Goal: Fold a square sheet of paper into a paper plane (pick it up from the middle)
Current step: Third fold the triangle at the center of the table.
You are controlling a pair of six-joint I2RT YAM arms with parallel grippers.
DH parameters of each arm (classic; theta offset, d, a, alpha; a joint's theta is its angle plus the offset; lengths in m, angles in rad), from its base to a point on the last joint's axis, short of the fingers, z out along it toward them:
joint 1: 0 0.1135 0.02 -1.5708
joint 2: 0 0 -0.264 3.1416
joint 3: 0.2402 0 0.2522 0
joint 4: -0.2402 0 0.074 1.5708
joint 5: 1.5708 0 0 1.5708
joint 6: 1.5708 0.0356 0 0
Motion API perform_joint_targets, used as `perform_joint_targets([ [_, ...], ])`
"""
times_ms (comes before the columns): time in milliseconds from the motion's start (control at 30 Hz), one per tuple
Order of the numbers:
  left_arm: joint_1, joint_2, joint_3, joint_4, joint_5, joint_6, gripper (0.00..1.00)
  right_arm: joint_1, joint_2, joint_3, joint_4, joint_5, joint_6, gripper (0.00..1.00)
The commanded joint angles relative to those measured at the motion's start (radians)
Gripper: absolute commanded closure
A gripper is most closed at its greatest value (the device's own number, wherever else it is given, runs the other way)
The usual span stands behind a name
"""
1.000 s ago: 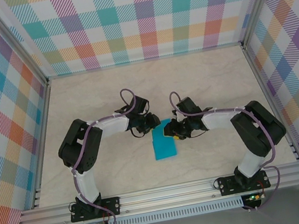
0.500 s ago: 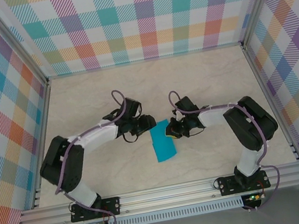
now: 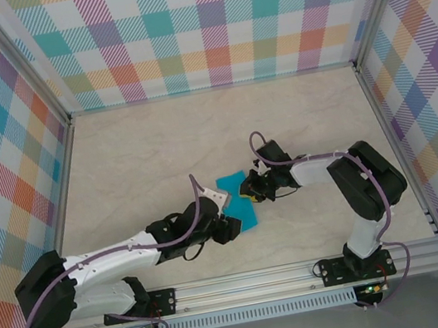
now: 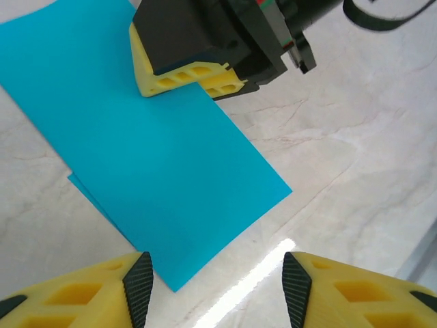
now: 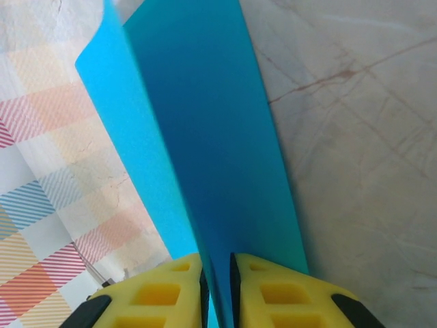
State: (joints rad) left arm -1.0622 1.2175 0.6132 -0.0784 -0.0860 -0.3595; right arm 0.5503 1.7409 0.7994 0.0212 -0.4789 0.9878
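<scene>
Right gripper [image 5: 217, 277] around the edge of the square sheet of paper [image 4: 157, 171]; left gripper [image 4: 215, 290] open.
Sheet folded double, lying on the table [image 3: 134, 161] between the arms; its near corner sits below the spread left fingers [image 4: 140, 280], untouched.

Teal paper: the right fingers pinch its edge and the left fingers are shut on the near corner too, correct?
Not quite. The right fingers stand around the teal paper's edge without pinching it, and the left fingers stand wide apart, not shut on the corner. The left wrist view shows it.
</scene>
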Motion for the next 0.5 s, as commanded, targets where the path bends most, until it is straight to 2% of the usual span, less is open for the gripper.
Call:
perform_joint_targets([
  [0,-0.047,0.079,0.094,-0.085,-0.132,0.083,0.47,-0.003,-0.020,0.013,-0.022,-0.043,-0.004,0.81],
  [67,-0.082,0.168,0.170,-0.170,-0.163,0.080,0.51,-0.003,-0.019,0.021,-0.032,-0.055,-0.017,0.80],
  [167,-0.184,0.293,0.250,-0.231,-0.252,0.119,0.50,-0.003,-0.015,0.029,-0.029,-0.072,-0.024,0.80],
  [300,-0.281,0.393,0.308,-0.236,-0.374,0.120,0.44,-0.003,-0.012,0.040,-0.047,-0.089,-0.022,0.83],
  [400,-0.308,0.412,0.319,-0.216,-0.432,0.098,0.36,-0.003,-0.010,0.054,-0.077,-0.087,-0.027,0.87],
  [467,-0.320,0.428,0.323,-0.208,-0.458,0.096,0.35,-0.003,-0.007,0.056,-0.074,-0.095,-0.023,0.87],
])
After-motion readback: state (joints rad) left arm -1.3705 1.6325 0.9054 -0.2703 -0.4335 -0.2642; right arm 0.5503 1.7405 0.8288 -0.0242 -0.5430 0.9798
